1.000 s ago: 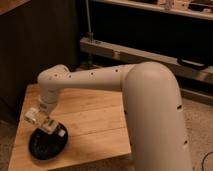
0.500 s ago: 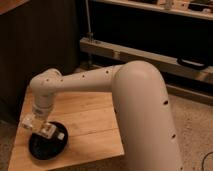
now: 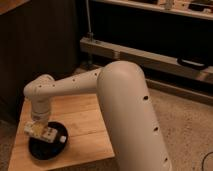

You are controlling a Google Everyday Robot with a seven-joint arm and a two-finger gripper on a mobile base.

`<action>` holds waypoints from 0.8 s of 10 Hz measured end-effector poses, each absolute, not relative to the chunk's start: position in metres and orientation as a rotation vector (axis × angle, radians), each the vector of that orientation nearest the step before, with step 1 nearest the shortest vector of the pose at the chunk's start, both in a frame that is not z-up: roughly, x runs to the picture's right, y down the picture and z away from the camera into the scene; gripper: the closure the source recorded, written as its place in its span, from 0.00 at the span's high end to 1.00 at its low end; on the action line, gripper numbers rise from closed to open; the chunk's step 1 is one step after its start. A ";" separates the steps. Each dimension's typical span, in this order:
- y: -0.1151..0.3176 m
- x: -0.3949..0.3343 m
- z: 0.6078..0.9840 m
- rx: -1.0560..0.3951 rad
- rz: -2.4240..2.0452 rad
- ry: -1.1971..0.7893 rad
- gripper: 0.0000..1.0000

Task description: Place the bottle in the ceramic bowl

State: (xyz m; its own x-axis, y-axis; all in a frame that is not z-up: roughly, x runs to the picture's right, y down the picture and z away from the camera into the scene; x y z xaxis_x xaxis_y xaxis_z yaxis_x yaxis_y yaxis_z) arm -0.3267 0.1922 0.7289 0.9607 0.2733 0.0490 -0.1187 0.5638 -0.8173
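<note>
Pincer (image 3: pixel 44 132) low over the ceramic bowl (image 3: pixel 47 148), opening on the bottle (image 3: pixel 52 136), lying crosswise at the black dish. Bowl near the front left corner of a pale wooden desk (image 3: pixel 85 125). Beyond: dark wall panelling, speckled carpet (image 3: pixel 187 125), long metal rail (image 3: pixel 150 54).

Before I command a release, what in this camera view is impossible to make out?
- Gripper over the ceramic bowl: blurred, so the state of its jaws is unclear.
- Bottle: whether it rests in the bowl or hangs above it.
- Bowl's far rim: hidden by the gripper.
- Wooden table: right part behind the arm.
</note>
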 end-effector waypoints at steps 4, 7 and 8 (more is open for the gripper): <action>0.192 -0.325 0.729 -0.946 0.233 -0.175 0.60; 0.191 -0.325 0.729 -0.946 0.234 -0.175 0.60; 0.191 -0.325 0.729 -0.946 0.234 -0.175 0.60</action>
